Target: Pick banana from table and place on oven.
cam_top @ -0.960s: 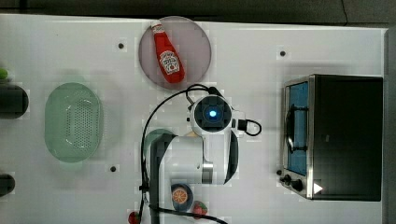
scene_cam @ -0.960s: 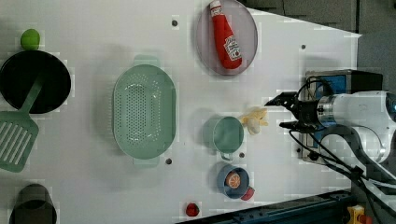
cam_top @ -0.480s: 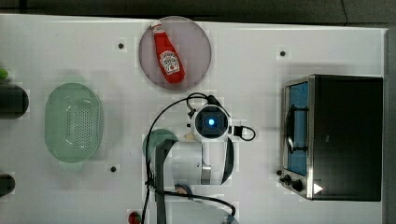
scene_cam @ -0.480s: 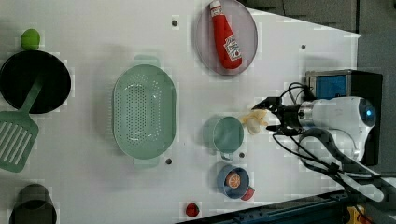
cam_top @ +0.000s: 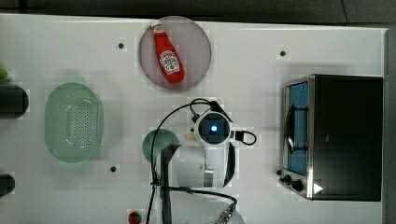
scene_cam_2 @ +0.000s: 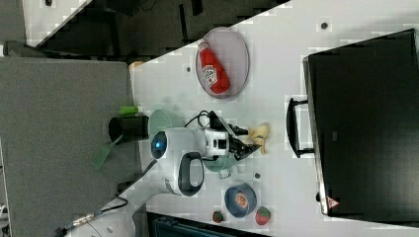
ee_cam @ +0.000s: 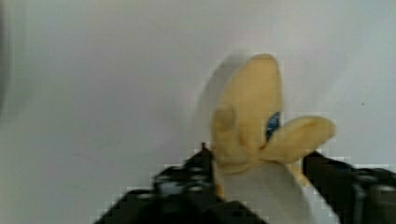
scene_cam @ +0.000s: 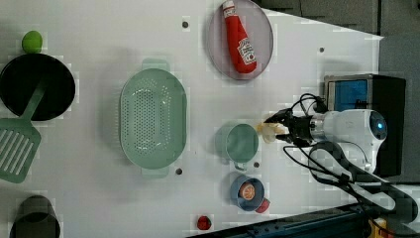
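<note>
Wrist view shows the gripper (ee_cam: 259,186) jaws either side of the banana (ee_cam: 252,126), not yet pinching; next squeeze, then lift toward the oven (cam_top: 345,135).

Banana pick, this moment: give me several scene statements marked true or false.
1. The banana lies on the table, not on the oven. True.
2. The hand is at the banana, a finger on either side. True.
3. The ketchup bottle stands upright on the oven. False: it lies on a round plate.
4. The oven door is open. False: it is shut.
5. The green colander holds the banana. False: the banana lies beside the green cup.
</note>
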You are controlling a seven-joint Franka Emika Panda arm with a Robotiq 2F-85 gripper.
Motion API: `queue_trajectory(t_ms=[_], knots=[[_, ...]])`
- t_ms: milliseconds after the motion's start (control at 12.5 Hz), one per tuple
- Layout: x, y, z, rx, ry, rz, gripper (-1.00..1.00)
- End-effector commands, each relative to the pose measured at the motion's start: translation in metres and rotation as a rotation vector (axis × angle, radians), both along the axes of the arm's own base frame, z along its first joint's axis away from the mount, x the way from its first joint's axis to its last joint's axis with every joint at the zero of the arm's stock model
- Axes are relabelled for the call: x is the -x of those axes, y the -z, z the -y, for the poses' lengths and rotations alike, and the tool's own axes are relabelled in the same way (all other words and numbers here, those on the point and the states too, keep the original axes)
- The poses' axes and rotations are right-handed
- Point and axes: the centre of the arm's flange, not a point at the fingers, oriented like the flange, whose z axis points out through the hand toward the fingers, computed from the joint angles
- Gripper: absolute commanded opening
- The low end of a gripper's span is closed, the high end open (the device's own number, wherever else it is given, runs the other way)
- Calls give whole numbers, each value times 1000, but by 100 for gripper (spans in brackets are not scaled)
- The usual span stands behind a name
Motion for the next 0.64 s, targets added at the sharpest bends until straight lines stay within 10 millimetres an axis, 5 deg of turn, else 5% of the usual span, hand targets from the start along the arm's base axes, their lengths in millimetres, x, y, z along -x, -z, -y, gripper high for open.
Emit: queue_trajectory(t_ms=[80,240,400,640], knots=[[-4,-6,-3,-4,31,28,-29],[-4,-6,-3,-5,30,27,-62],[-5,-8,-3,-5,31,32,-62],[-16,-54,-2,-4,31,95,-62]])
